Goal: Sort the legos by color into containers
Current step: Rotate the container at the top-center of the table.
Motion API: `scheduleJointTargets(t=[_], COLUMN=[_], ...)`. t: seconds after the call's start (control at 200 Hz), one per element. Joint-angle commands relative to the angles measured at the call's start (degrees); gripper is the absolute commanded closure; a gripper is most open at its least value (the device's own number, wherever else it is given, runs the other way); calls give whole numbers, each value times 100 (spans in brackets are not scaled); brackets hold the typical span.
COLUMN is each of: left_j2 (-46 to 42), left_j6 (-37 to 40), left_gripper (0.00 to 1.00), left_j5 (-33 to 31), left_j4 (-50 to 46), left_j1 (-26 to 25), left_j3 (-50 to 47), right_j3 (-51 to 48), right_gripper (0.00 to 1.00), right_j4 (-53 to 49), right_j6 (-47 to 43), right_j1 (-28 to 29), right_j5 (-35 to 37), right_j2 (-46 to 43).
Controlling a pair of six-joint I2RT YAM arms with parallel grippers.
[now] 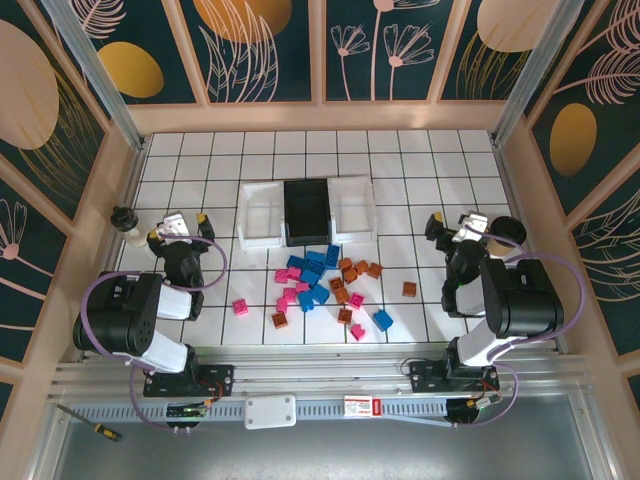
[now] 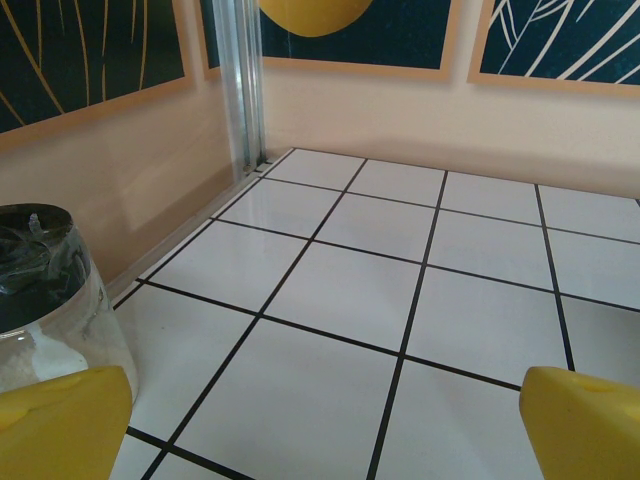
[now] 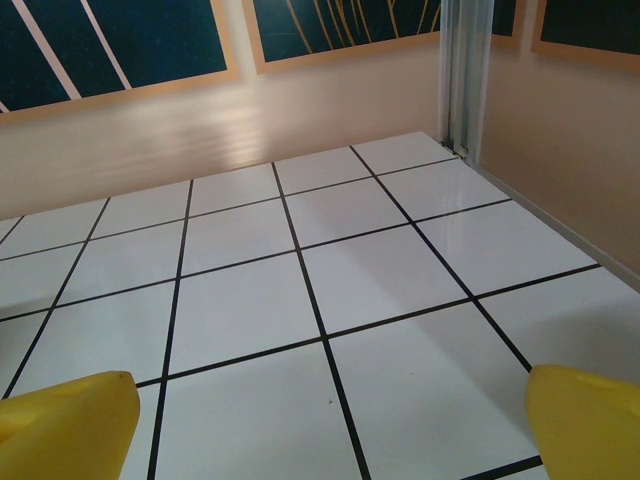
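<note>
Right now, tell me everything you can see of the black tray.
The black tray is a shallow, open rectangular box, matte and plastic-looking. It lies flat on the tiled table, its long side running away from the arms, between the left white tray and the right white tray, seemingly touching both. No bricks show inside it. Blue bricks lie just before its near edge.

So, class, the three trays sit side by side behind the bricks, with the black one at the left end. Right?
No. The top view shows the black tray in the middle, between the left white tray and the right white tray; all sit side by side behind the bricks.
</note>
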Motion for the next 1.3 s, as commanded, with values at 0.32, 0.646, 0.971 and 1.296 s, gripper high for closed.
scheduleJointTargets(t=[0.32, 0.646, 0.971, 1.296], left_j2=[-316, -1845, -3101, -2362], left_j6=[21, -1266, -4583, -4087], left_gripper=[1, 1, 1, 18], left_j5=[143, -564, 244, 2982], left_j4=[-68, -2336, -4352, -5571], left_j1=[26, 25, 31, 20], left_j3=[115, 975, 1405, 1992], right_j3=[490, 1558, 1434, 2273], right_gripper=[1, 1, 1, 1], right_j4=[-1011, -3431, -4015, -5514], right_j6=[21, 706, 3805, 2114], right_j1=[-76, 384, -26, 1415], right_j5=[-187, 1730, -876, -1285], right_j2=[-476, -1524, -1414, -991])
